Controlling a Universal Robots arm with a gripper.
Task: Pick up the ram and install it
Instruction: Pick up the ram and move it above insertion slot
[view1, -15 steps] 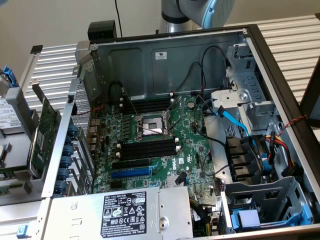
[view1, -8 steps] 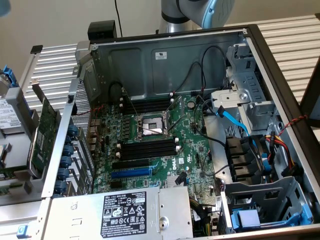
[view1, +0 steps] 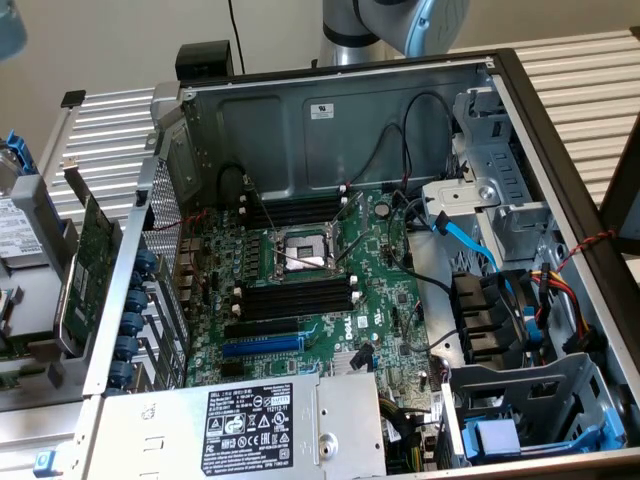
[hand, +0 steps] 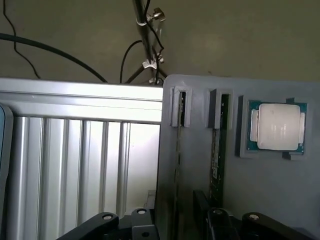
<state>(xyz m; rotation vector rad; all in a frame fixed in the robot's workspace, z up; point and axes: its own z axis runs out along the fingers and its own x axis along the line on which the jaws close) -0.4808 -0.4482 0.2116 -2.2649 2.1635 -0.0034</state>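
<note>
Gripper (hand: 180, 227): the jaws stand wide apart and hold nothing. In the wrist view, the black finger bodies (hand: 107, 222) sit to either side of the near edge of a grey holder (hand: 280, 200), without touching its contents.

Ram (hand: 216, 160): it stands on edge in a narrow slot of the grey holder, with its green board and a pale sticker partly visible. It lies outside the gap between the spread fingers, nearer to one of them. A parallel slot (hand: 180, 107) just beside it shows only a thin edge – its contents cannot be identified. A processor (hand: 276, 126) rests flat in a square recess on the other side of the ram. The holder sits beside a ribbed metal surface (hand: 75, 165).

Computer case (view1: 330, 120): in the exterior view it lies open, exposing the motherboard (view1: 390, 300). Two banks of black memory slots (view1: 295, 297) with white end clips flank the processor socket (view1: 300, 255). The power supply (view1: 260, 420) occupies the near edge. An expansion card (view1: 85, 270) stands outside the case, on the exterior view's left. The arm (view1: 390, 25) rises behind the far wall – well apart from the motherboard.
</note>
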